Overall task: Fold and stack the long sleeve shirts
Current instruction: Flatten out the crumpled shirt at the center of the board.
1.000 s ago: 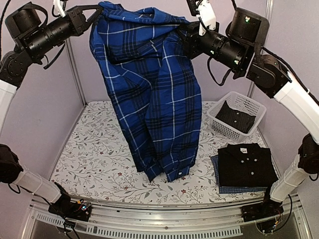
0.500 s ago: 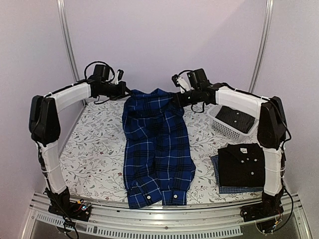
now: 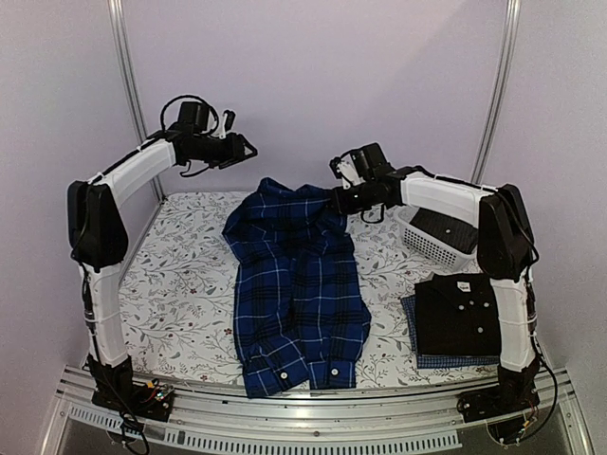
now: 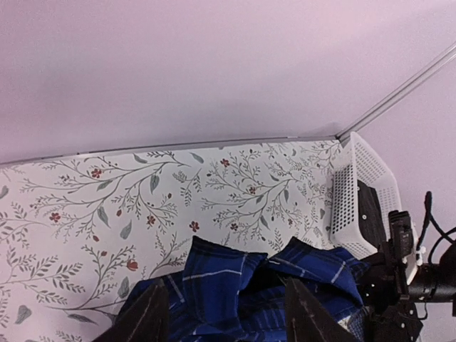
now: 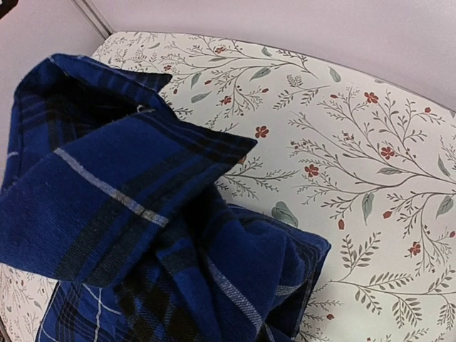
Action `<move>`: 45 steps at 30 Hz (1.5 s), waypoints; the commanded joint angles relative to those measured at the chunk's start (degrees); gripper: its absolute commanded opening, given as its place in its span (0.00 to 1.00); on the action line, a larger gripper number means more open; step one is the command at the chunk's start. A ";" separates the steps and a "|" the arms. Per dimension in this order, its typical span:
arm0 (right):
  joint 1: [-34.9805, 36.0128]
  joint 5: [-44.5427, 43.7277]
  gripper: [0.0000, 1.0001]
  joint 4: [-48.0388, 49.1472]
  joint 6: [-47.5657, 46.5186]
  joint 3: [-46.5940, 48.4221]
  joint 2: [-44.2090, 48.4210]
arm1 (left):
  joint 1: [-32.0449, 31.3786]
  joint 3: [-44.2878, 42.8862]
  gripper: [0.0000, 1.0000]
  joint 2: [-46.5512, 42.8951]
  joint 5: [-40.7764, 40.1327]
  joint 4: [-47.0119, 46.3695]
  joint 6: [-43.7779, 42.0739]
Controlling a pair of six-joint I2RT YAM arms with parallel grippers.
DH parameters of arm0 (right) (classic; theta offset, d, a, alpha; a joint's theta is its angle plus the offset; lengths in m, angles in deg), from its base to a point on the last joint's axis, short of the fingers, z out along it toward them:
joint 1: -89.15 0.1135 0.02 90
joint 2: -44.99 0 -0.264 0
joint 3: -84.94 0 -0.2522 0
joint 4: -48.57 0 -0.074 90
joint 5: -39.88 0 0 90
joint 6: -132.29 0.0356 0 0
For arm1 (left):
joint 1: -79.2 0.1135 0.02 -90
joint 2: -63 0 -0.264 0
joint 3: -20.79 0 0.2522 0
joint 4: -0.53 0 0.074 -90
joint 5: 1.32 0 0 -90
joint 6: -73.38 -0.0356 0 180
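Dark blue plaid cloth shirt [image 3: 299,284] lies spread lengthwise on the floral-printed table cover [image 3: 180,284], collar far, cuffs at the near edge. Right gripper [image 3: 338,199] is clenched on its far right shoulder, bunching the cloth. Left gripper [image 3: 248,149] hangs above the far left, fingers [image 4: 146,317] apart, gripping nothing. Folded plain black shirt [image 3: 469,311] sits atop a folded fine blue check shirt [image 3: 427,360] at near right, by a white plastic lattice basket [image 3: 427,245]

Left jaws apart, right jaws closed.
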State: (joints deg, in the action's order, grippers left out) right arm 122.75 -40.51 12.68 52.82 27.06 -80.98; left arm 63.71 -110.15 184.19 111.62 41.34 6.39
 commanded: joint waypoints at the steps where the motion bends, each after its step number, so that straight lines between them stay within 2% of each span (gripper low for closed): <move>1: -2.85 -4.73 0.00 -0.01 3.12 2.91 -2.45 | 1.61 -2.79 0.62 2.30 -1.23 6.96 -2.39; 3: -4.27 -4.07 0.00 -0.06 4.80 4.16 -3.73 | 1.63 -0.86 0.69 1.01 -1.27 7.47 -1.95; 6: -6.03 -2.70 0.00 -0.17 6.39 6.69 -6.33 | 1.56 6.77 0.70 -3.52 -0.60 6.40 0.08; 10: -6.77 -2.10 0.00 -1.28 5.32 11.93 -10.84 | 1.06 26.13 0.70 -13.66 2.02 -0.82 3.83; 13: -6.87 -2.05 0.05 -1.66 3.59 15.26 -14.06 | 0.19 39.48 0.69 -21.17 3.11 -5.32 6.15; 15: -6.87 -1.97 0.14 -1.90 2.55 16.96 -15.49 | -0.67 46.81 0.68 -25.81 2.95 -6.86 7.64; 21: -6.88 -3.11 0.62 -3.60 0.32 18.47 -14.93 | -6.56 64.02 0.66 -36.48 1.04 -10.82 12.23; 24: -6.73 -4.57 0.82 -5.20 0.04 18.27 -12.44 | -10.45 69.93 0.63 -40.13 -1.02 -12.16 15.75; 28: -5.71 -7.79 0.98 -7.67 -0.82 17.69 -8.53 | -14.92 75.74 0.61 -43.36 -4.55 -12.41 19.37; 35: -2.82 -15.63 0.99 -10.15 -1.96 12.73 -1.71 | -20.37 83.52 0.57 -48.30 -7.48 -13.00 26.69; 45: 3.72 -16.35 0.99 -5.83 0.03 -5.17 10.35 | -28.06 88.65 0.46 -49.50 -8.16 -16.34 33.74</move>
State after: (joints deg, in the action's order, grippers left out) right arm 123.78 -55.79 5.08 51.72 28.11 -74.95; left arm 38.43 -23.05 135.55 104.28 28.12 36.29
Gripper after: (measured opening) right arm 0.989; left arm 0.475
